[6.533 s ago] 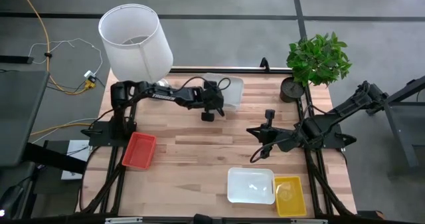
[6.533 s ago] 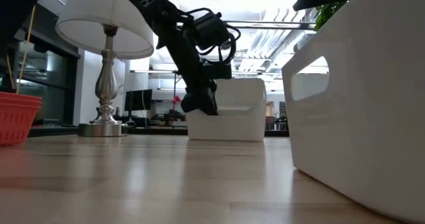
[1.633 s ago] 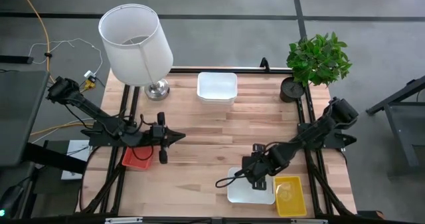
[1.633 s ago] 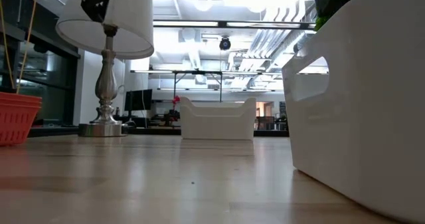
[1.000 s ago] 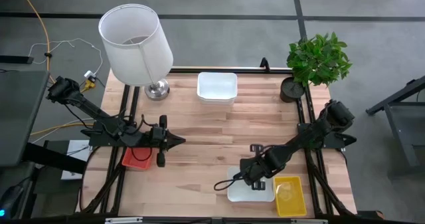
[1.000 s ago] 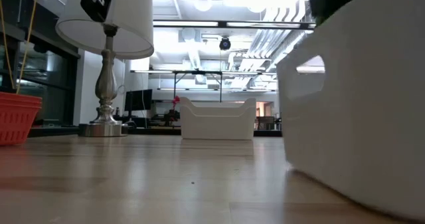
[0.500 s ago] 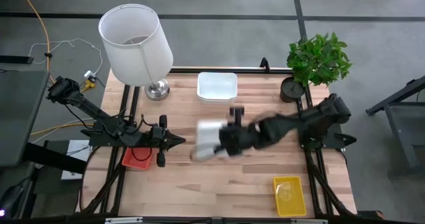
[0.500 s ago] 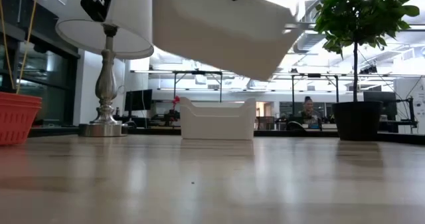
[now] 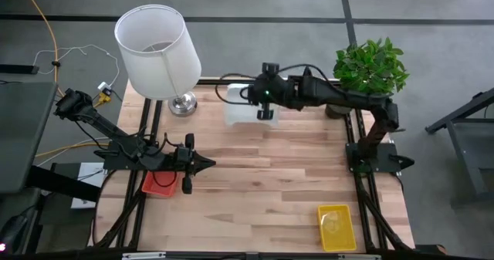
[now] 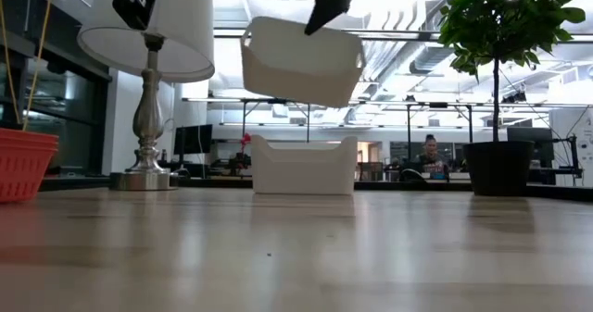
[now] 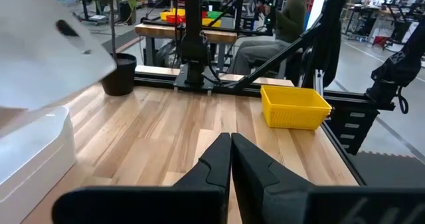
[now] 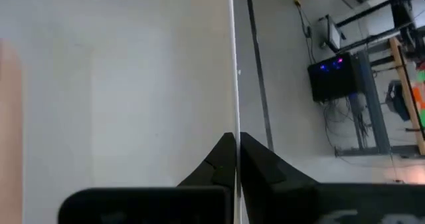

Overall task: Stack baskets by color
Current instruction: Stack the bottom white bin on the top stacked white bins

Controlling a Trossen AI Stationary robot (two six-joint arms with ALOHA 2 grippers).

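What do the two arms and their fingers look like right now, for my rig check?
Both arms are dark, nearly black, built of slim jointed links on black frame bases. The right arm carries looping black cables near its wrist. The left gripper and right gripper each end in two matte black, wedge-shaped fingers tapering to a point. No markings are legible.

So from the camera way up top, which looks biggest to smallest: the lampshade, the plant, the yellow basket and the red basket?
1. lampshade, though it stands nearer the camera
2. plant
3. yellow basket
4. red basket, even without the left arm hiding part of it
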